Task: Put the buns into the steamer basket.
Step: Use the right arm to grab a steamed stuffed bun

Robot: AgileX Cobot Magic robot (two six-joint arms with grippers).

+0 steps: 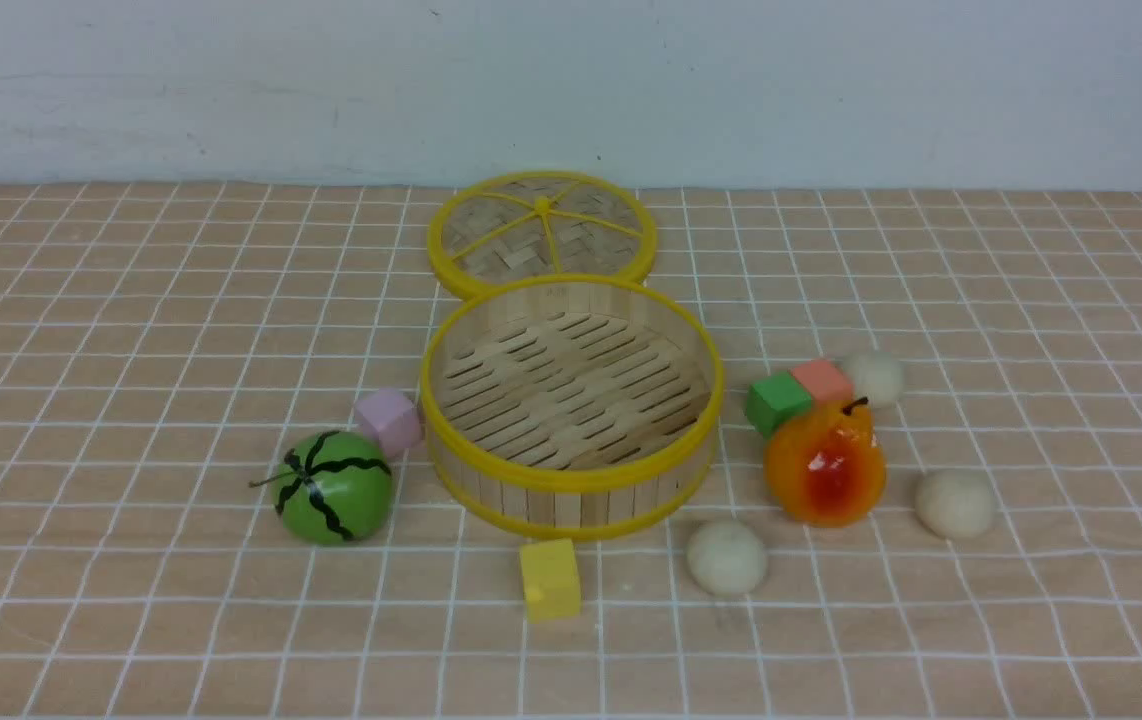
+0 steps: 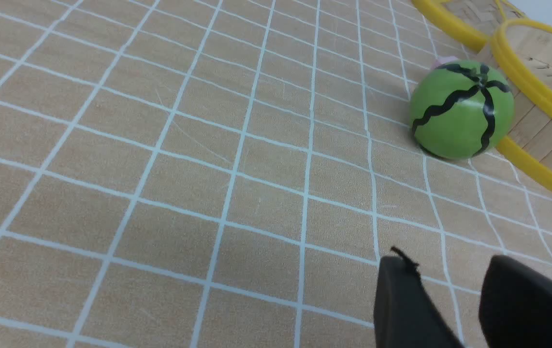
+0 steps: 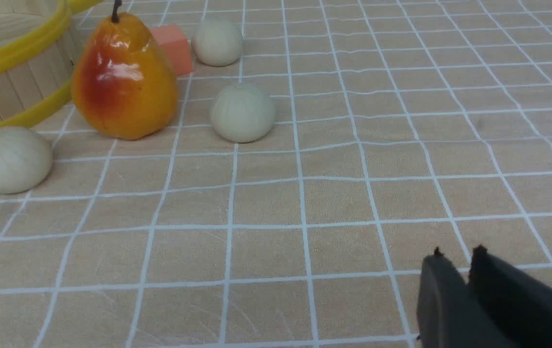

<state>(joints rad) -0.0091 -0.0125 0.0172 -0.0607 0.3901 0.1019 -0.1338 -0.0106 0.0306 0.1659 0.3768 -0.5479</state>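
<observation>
The right hand [image 3: 457,252], slightly open and empty, probably needed to spread before closing on the round cream-white matte bun [image 3: 242,113] ahead of it, without nudging the glossy orange-red pear [image 3: 123,79].

Tan checked table [image 1: 131,300], steamer basket [image 1: 571,480] in middle, lid [image 1: 541,235] behind it, three buns [image 1: 726,557] [image 1: 954,503] [image 1: 873,377] at right, pear [image 1: 824,465], watermelon [image 1: 333,487], pink cube [image 1: 388,421], green cube [image 1: 778,402], red cube [image 1: 822,380], yellow cube [image 1: 550,578]

We see a watermelon [image 1: 334,487] beside a pink cube [image 1: 388,421], a yellow cube [image 1: 550,579], and a pear [image 1: 824,470] by a green cube [image 1: 777,402].
</observation>
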